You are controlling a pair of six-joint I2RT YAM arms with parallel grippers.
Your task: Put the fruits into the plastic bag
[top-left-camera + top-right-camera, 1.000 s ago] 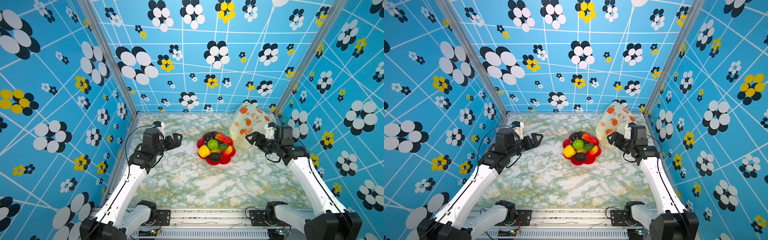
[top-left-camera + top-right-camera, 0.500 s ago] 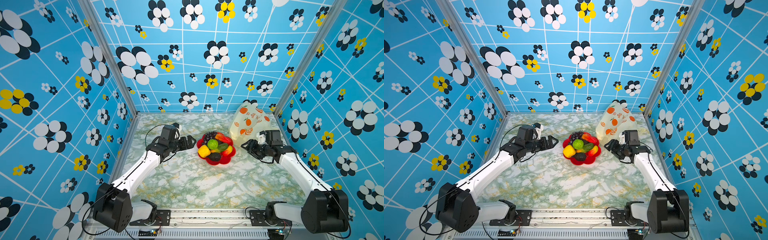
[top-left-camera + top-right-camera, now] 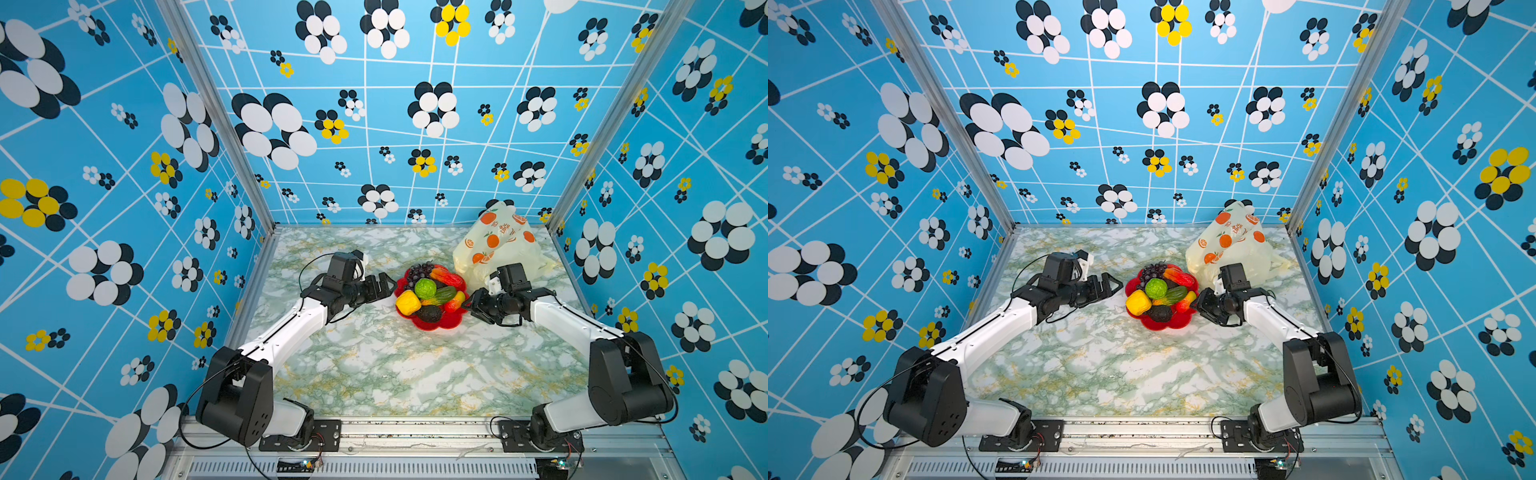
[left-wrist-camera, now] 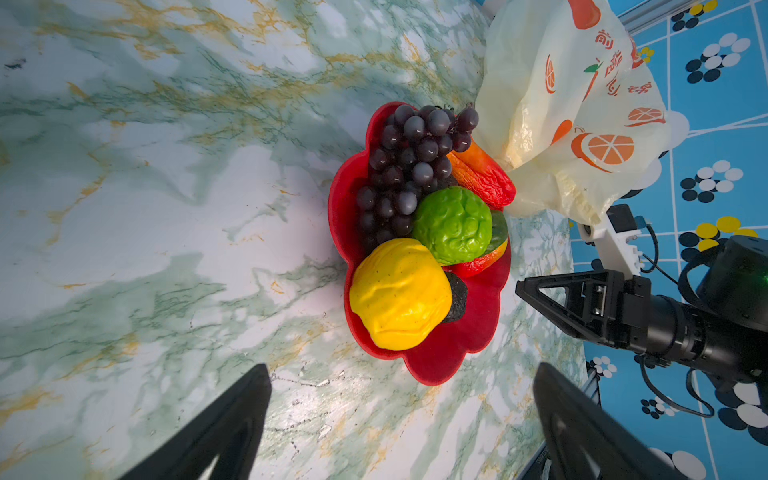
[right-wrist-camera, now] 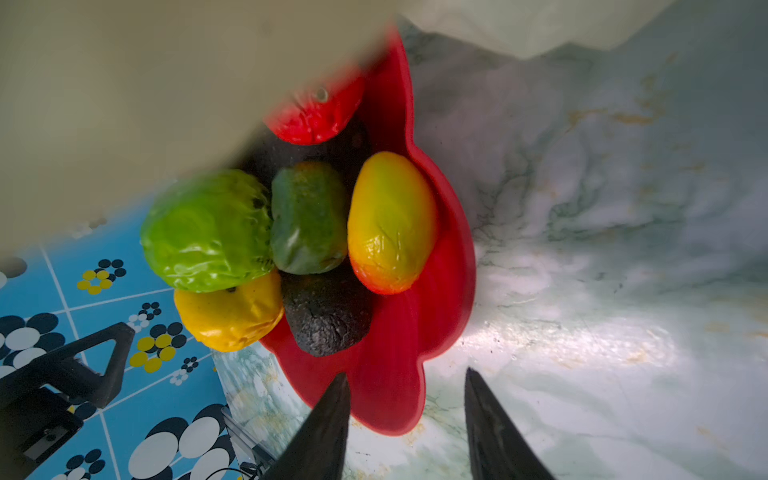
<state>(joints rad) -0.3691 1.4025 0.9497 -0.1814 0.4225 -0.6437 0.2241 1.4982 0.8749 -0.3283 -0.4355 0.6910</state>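
Left gripper (image 3: 386, 284) hangs wide open and empty by the left rim of the red dish (image 3: 453, 323) on the green-veined marble worktop (image 3: 374, 374), blue flowered walls (image 3: 124, 166) all round. The dish, mid-worktop, holds the fruits (image 3: 444, 294): grapes (image 3: 417, 272), green ball (image 3: 424, 288), avocado (image 3: 430, 313). Right gripper (image 3: 471, 306), partly open, straddles the dish's right rim, no fruit held. Plastic bag (image 3: 494, 245) slumps at the back right corner.

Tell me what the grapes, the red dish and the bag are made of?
Grape bunch: probably plastic or rubber, matte with dull highlights on each ball.
Red flower-shaped dish: likely hard plastic, smooth, even colour, soft sheen.
Plastic bag: thin film, translucent, crinkled, printed oranges.
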